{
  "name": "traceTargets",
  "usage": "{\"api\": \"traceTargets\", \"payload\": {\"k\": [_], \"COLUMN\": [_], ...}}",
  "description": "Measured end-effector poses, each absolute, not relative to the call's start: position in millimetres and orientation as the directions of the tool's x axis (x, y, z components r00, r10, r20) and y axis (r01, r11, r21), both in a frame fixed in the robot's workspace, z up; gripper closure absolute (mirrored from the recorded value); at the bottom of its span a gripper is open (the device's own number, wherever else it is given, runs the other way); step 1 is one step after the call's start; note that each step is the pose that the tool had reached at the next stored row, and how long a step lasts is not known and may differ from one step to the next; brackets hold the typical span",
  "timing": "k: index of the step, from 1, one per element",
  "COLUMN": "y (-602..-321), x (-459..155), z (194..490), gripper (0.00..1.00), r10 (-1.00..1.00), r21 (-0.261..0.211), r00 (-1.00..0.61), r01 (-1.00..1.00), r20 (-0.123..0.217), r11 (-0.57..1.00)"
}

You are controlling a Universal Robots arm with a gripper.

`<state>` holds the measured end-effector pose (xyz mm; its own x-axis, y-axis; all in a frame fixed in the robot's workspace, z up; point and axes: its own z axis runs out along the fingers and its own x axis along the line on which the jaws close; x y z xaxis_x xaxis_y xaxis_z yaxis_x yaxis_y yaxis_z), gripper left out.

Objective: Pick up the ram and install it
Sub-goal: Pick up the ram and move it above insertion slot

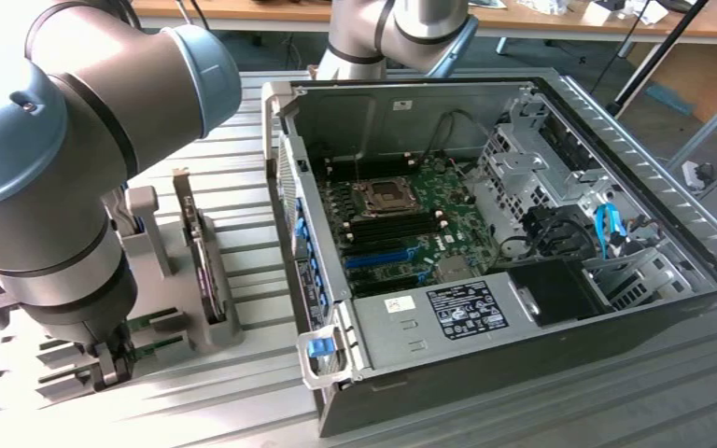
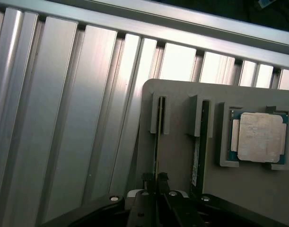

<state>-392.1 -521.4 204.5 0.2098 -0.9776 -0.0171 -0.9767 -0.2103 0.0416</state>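
The ram (image 2: 156,137) stands on edge in a slot of a grey holder (image 2: 176,151), seen as a thin green strip. My gripper (image 2: 154,179) is down over the middle of it, and the two dark fingertips press against either side of the strip, shut on it. In the exterior view, the gripper (image 1: 115,362) hangs low at the near left, over the holder (image 1: 147,233), with the bulky arm covering most of it. The open computer case (image 1: 333,121) lies to the exterior view's right, its motherboard (image 1: 390,243) exposed with dark memory slots (image 1: 399,224).
A second stick (image 2: 196,161) stands in the neighbouring slot, and a processor chip (image 2: 258,137) lies in a recess of the same holder. A dark expansion card (image 1: 203,271) stands upright in the holder. Ribbed aluminium table (image 2: 64,118) surrounds everything.
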Motion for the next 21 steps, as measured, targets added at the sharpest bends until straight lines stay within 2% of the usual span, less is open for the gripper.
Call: {"api": "traceTargets", "payload": {"k": [8,21], "y": [-521.5,-521.5], "x": [-392.0,-392.0], "z": [210.3,243.1], "gripper": [0.86,0.86], "r10": [-0.978,-0.978], "r21": [0.041,0.040], "r00": [0.210,0.210], "r01": [-0.977,-0.977], "r20": [-0.019,-0.019], "r11": [-0.211,-0.211]}}
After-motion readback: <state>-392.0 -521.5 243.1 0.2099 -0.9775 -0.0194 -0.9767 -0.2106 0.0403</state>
